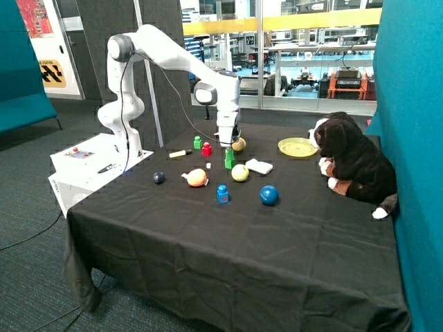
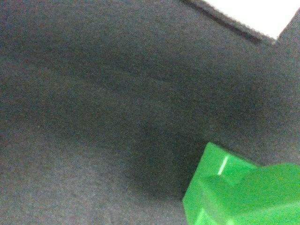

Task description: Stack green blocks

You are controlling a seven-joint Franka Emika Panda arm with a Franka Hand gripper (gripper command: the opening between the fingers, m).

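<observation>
- Black cloth covers the table (image 1: 228,263), bare along its nearest stretch.
- Next comes one blue ball (image 1: 268,195) and, beside it, one blue studded block (image 1: 222,194).
- A little farther sit one dark small ball (image 1: 158,178), one orange-and-white ball (image 1: 197,178), one yellow-green ball (image 1: 239,172) and one white flat pad (image 1: 259,166).
- Green blocks: two stand one atop the other as a short tower (image 1: 229,158) in the middle of the cloth, just behind the yellow-green ball; a third green block (image 1: 197,142) stands alone farther back, next to one red studded block (image 1: 206,149), so it is not yet on the stack.
- The gripper (image 1: 227,142) hangs directly above the tower, its tip just over the upper brick; whether the fingers are spread or closed, I cannot tell from either view.
- The wrist view shows the cloth and a corner of the green stack (image 2: 234,192) close below, with a white patch (image 2: 253,14) at the far edge.
- Near the gripper lies one yellowish ball (image 1: 239,144); one pale marker-like stick (image 1: 180,153) lies toward the robot's base.
- Farthest back are one yellow plate (image 1: 297,147) and one brown-and-white plush dog (image 1: 353,162).
</observation>
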